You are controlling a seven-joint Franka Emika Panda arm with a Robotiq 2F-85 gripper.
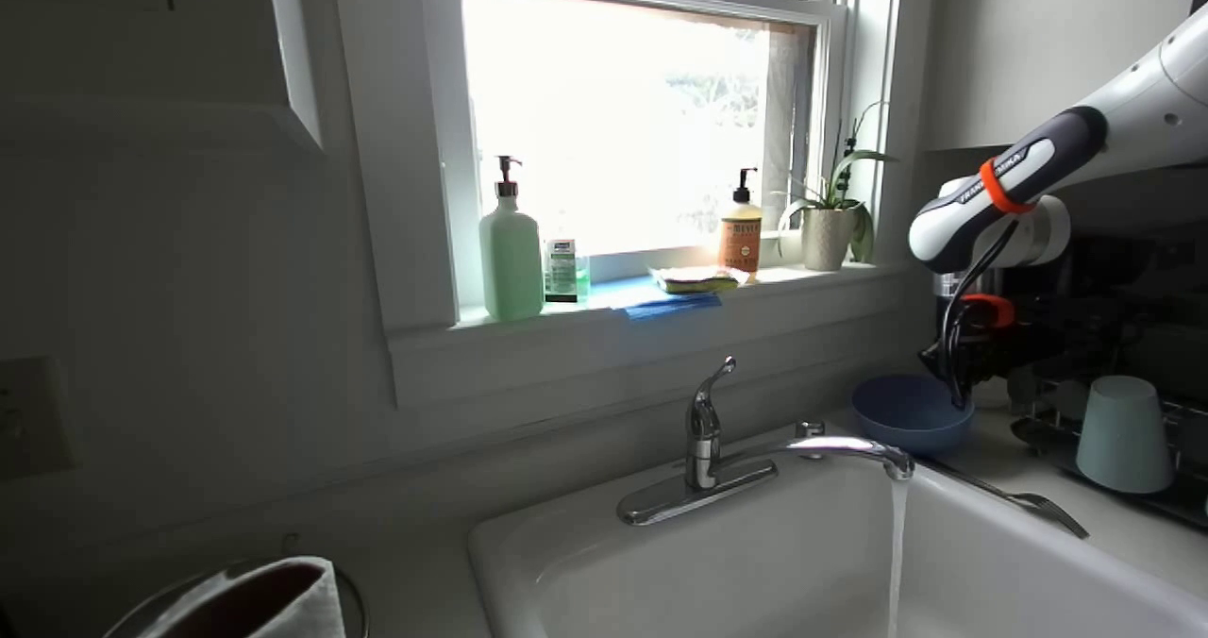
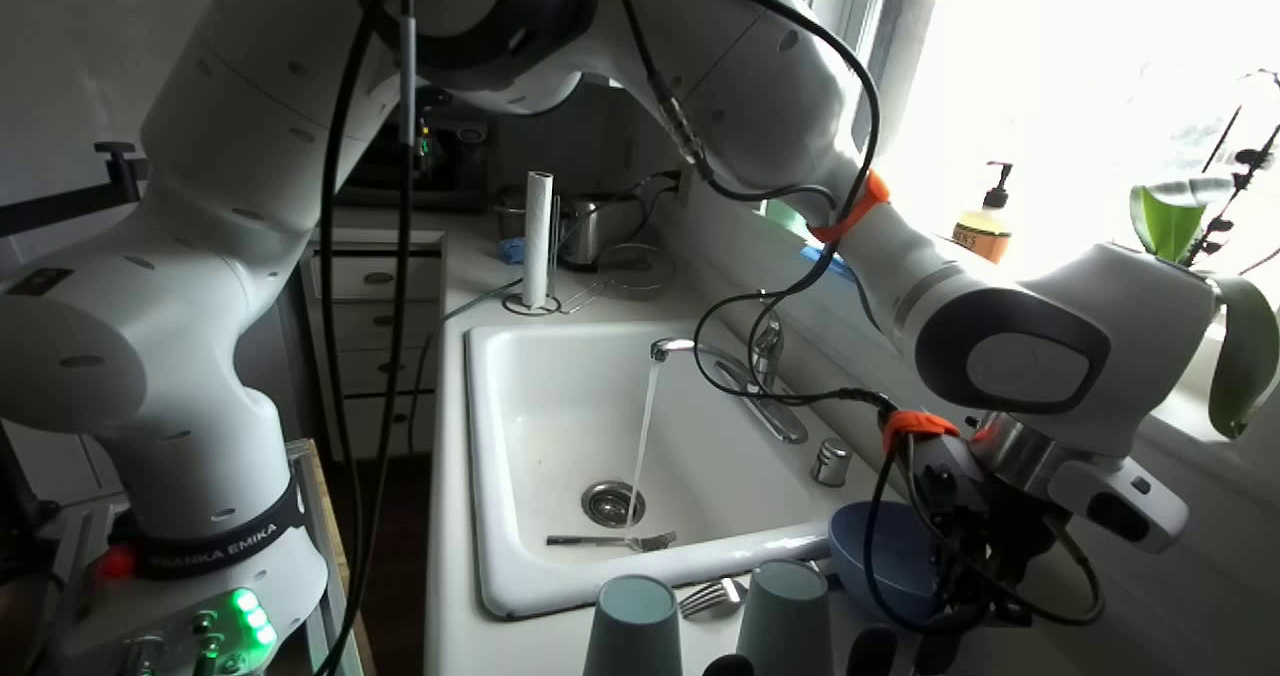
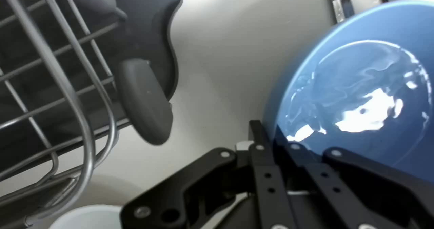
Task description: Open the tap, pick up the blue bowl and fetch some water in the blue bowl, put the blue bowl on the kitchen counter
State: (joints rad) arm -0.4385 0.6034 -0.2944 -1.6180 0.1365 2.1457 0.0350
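The silvery tap (image 1: 703,440) is running; a stream of water (image 1: 897,544) falls into the sink in both exterior views. The blue bowl (image 1: 906,411) is at the sink's corner, by the kitchen counter (image 1: 1005,459); whether it touches the counter I cannot tell. In the wrist view the blue bowl (image 3: 342,53) holds shiny, rippled water. My gripper (image 3: 268,130) is shut on the bowl's rim, one finger outside and one inside. In an exterior view the blue bowl (image 2: 880,556) is partly hidden behind my gripper and cables.
The white sink (image 2: 540,601) has a fork (image 2: 610,540) in it. Another fork (image 1: 1038,506) lies on the counter near the bowl. Pale green upturned cups (image 2: 635,626) and a wire dish rack (image 3: 81,97) stand close by. A wall and window sill (image 1: 802,284) with bottles border the back.
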